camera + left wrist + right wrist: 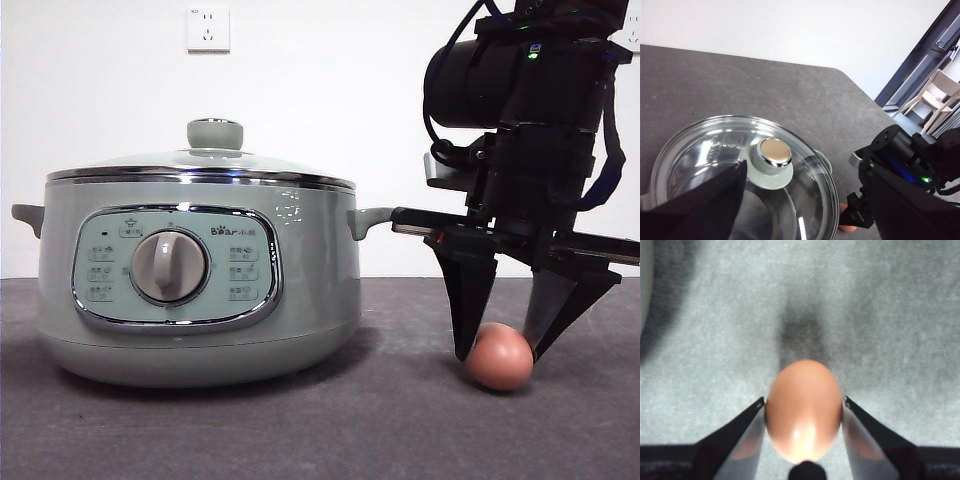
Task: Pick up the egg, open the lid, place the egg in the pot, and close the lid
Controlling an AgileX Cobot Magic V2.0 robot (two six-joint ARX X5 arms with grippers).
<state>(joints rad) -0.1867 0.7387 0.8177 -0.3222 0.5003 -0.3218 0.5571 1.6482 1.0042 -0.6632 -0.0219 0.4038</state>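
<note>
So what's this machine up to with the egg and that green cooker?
The right gripper has its two black jaws on either side of the small reddish-brown egg, which lies on the grey table beside the large sage-green pot. The domed glass lid is on the pot. The left gripper hovers above the lid, holding nothing.

A plain white wall is seen behind the table, and a white power socket is mounted high on it. The table is covered by a dark grey, slightly textured surface, on which soft shadows are cast. In the left wrist view, the table's rounded corner is shown against the white wall. Beyond it, a dark blue-grey door or window frame is visible, and a pale wooden chair is placed beside it.
</note>
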